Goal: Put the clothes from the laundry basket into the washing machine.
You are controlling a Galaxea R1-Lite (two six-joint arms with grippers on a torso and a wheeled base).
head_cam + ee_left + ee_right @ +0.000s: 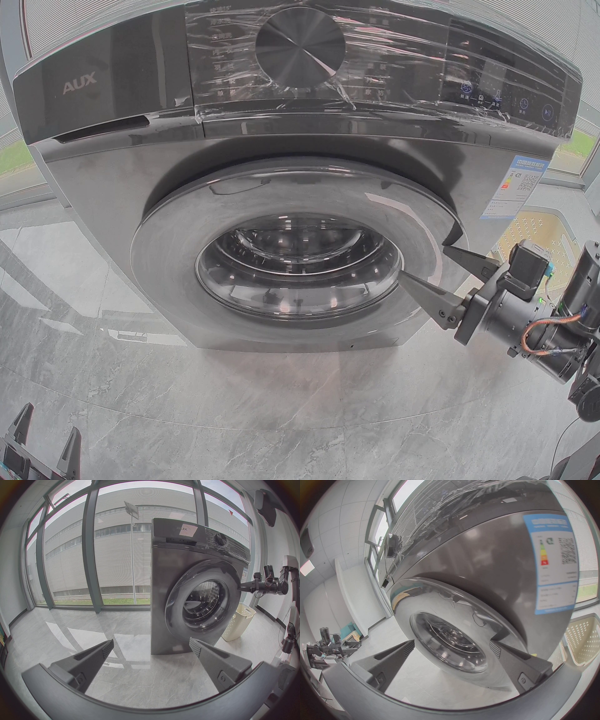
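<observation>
Your washing machine [300,156] stands straight ahead on the grey tiled floor [281,400], its round door [299,265] shut against the front. Your right gripper [422,260] hangs at the door's right edge with its fingers released and spread, holding nothing. One fingertip lies over the door's rim and the other sits by the dark notch at the rim's right side. You cannot tell whether either one touches the metal. From the right wrist, the same gripper [451,642] frames the door glass between its open fingers.

Your left gripper [49,425] sits low on the left, well apart from the machine, its fingers also released and empty.

The laundry basket [537,231], cream and perforated, stands on the floor just beside the machine's right side. You cannot tell what lies inside it.
</observation>
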